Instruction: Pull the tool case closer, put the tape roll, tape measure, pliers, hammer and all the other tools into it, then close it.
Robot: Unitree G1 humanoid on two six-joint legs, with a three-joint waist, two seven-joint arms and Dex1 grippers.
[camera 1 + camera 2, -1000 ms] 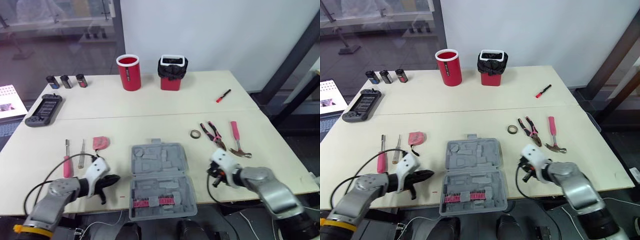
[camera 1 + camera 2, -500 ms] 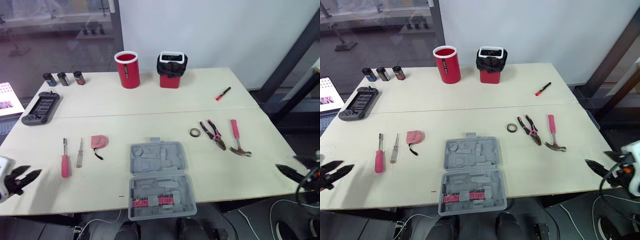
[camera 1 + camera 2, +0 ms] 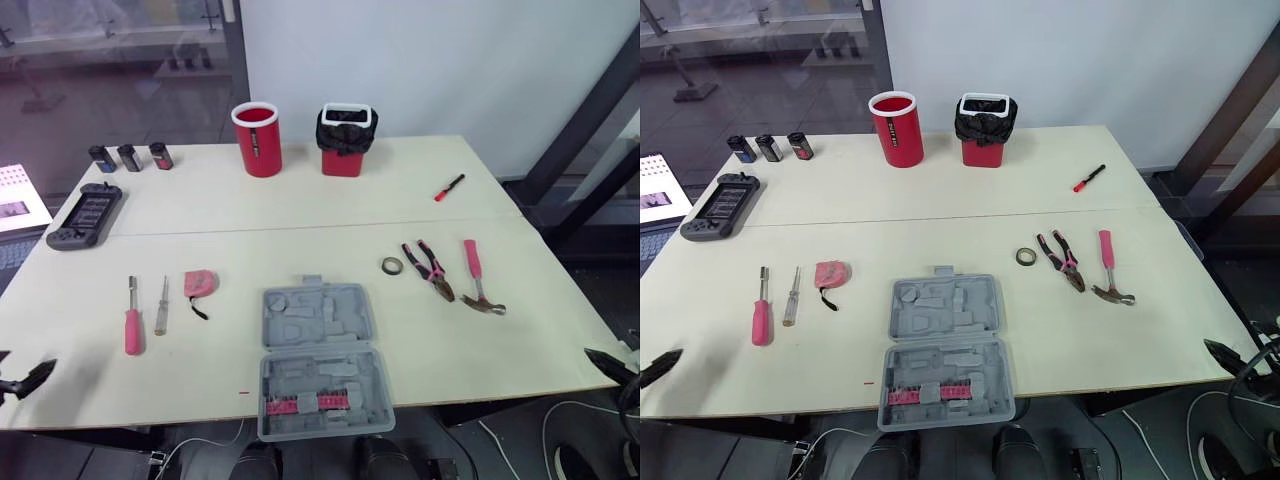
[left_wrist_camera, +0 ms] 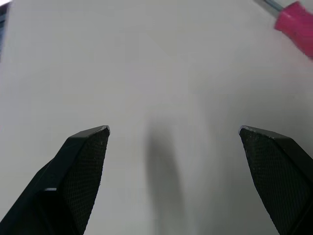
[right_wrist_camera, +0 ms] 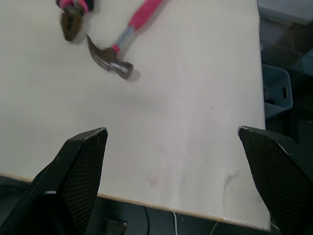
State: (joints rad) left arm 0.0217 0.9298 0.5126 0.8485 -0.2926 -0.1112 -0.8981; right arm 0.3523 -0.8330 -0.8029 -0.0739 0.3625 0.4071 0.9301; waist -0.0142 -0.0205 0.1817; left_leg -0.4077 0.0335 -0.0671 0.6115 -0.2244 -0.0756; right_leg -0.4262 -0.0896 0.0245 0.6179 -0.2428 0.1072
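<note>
Finding 1, tool state. I read both as released: the left tool (image 4: pixel 173 129) and the right tool (image 5: pixel 173 129) each show fingers spread wide with nothing between them. Each hangs over the near edge of the tabletop (image 3: pixel 300 210), well apart from the tool case (image 3: pixel 322 360), the left out to its left and the right out to its right.

Finding 2, task object. The tool case lies open and flat at the near edge, midway between the arms, its long axis running away from me. I judge it close enough; loading comes next.

Finding 3, governing relation. The hammer (image 3: pixel 478 280) lies right of the tool case and slightly beyond it, handle pointing away, head toward the near edge. From the right tool it sits ahead and inward, toward the case. The right arm is the nearer one.

Finding 4, count.
- Right of the case: one hammer, one pliers (image 3: pixel 430 268), one tape roll (image 3: pixel 391 266).
- Left of the case: one tape measure (image 3: pixel 198 284), one pink-handled screwdriver (image 3: pixel 132 318), one slim screwdriver (image 3: pixel 162 305).
- Far beyond the case, to its right: one red marker (image 3: pixel 449 187).

Nothing is in the case yet beyond its fitted bit row.
</note>
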